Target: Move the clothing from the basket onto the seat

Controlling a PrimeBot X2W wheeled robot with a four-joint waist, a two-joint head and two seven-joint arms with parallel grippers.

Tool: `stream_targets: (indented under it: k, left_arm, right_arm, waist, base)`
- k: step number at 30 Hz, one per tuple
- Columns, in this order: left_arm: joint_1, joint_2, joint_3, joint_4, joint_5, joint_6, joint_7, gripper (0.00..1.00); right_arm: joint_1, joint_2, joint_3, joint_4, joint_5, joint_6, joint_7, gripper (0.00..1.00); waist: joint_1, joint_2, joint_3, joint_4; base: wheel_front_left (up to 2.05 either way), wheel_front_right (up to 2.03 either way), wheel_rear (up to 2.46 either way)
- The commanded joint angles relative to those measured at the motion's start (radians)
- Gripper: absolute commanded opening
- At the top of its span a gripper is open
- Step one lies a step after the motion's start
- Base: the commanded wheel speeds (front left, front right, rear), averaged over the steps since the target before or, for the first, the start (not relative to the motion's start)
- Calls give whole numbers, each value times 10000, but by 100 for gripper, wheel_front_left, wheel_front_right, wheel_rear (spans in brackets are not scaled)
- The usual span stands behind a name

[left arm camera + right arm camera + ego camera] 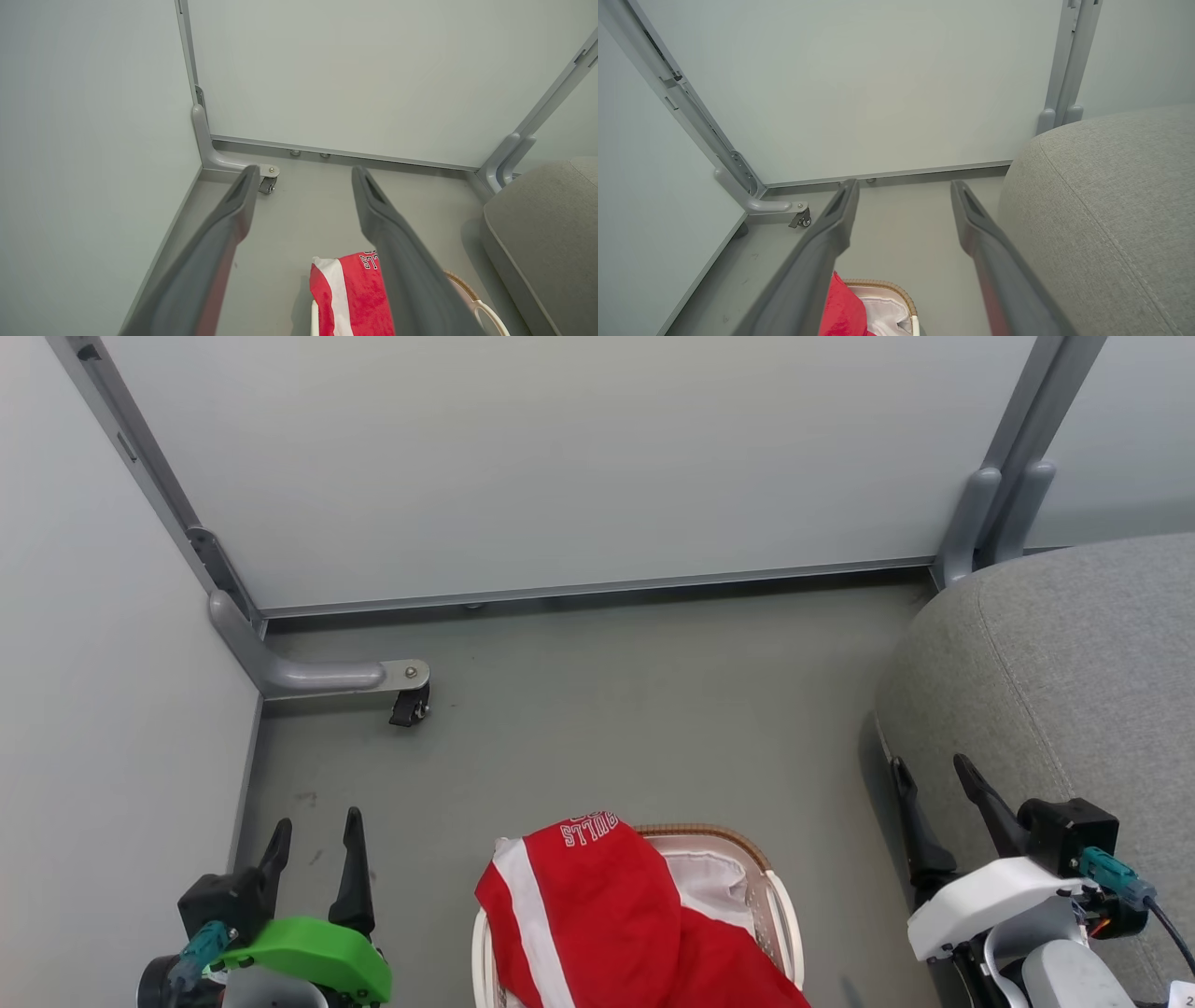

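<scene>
Red clothing [597, 915] with a white stripe and white lettering is heaped in the basket [782, 915] at the bottom centre of the head view, draping over its left rim. The white liner [714, 882] shows at the basket's back right. The grey seat [1064, 663] stands to the right. My left gripper [316, 826] hangs open over the floor left of the basket, with nothing between its fingers. My right gripper [929, 770] is open beside the seat's left edge, also holding nothing. The left wrist view shows the clothing [350, 298] below the open left gripper [303, 175]. The right wrist view shows the clothing [843, 312], the basket [882, 284], the seat [1111, 210] and the open right gripper [903, 186].
Pale partition panels [560, 457] close off the back and left. A grey metal foot with a small black caster [409, 705] juts onto the floor at the back left. A grey post [990, 513] stands at the back right, behind the seat. Grey floor [635, 709] lies beyond the basket.
</scene>
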Motion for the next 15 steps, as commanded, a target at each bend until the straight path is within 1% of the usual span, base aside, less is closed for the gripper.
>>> stream_targets:
  k: [1, 15]
  left_arm:
    - [-3, 12, 23, -90, 184, -15, -95, 100]
    - [247, -168, 218, -313, 1176, -175, -371, 100]
  right_arm:
    - [21, -23, -27, -54, -274, 3, -104, 100]
    - [140, 52, 78, 46, -1432, 3, -384, 100]
  waist:
    - [0, 0, 8, -3]
    - [0, 0, 55, -49]
  base:
    - [0, 0, 0]
    - [0, 0, 0]
